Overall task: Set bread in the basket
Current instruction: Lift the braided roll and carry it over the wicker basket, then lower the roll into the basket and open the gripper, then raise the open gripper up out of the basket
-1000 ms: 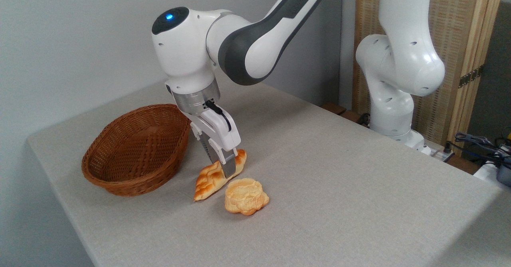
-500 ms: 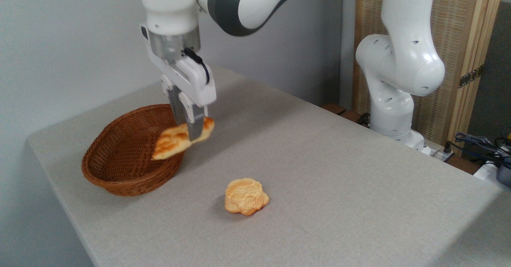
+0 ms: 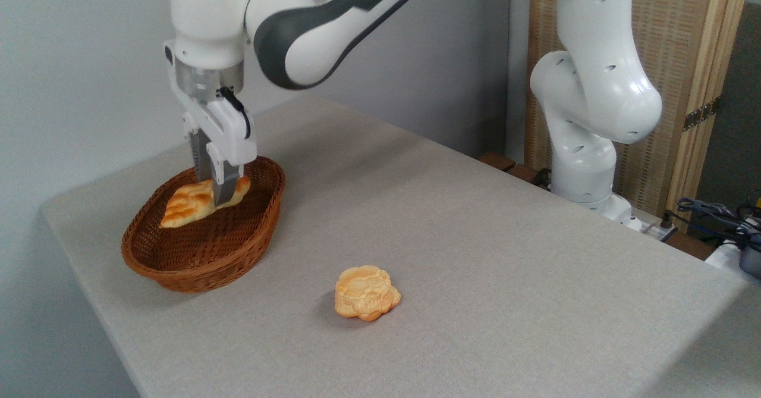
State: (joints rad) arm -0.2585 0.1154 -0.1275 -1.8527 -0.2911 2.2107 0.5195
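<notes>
Nearest, a round pale-orange flower-shaped bun (image 3: 366, 292) lies alone toward the front of the grey cloth-covered counter (image 3: 505, 267). Farther back, near the counter's left edge, sits the oval reddish-brown woven wicker basket (image 3: 202, 261). Inside its hollow, the golden braided loaf of bread (image 3: 181, 205) tilts, pinched at its right end by the tool (image 3: 218, 193).

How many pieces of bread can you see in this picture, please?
2. The golden braided loaf is held by the claw inside the reddish-brown wicker basket; the pale-orange flower-shaped bun lies on the grey table.
</notes>
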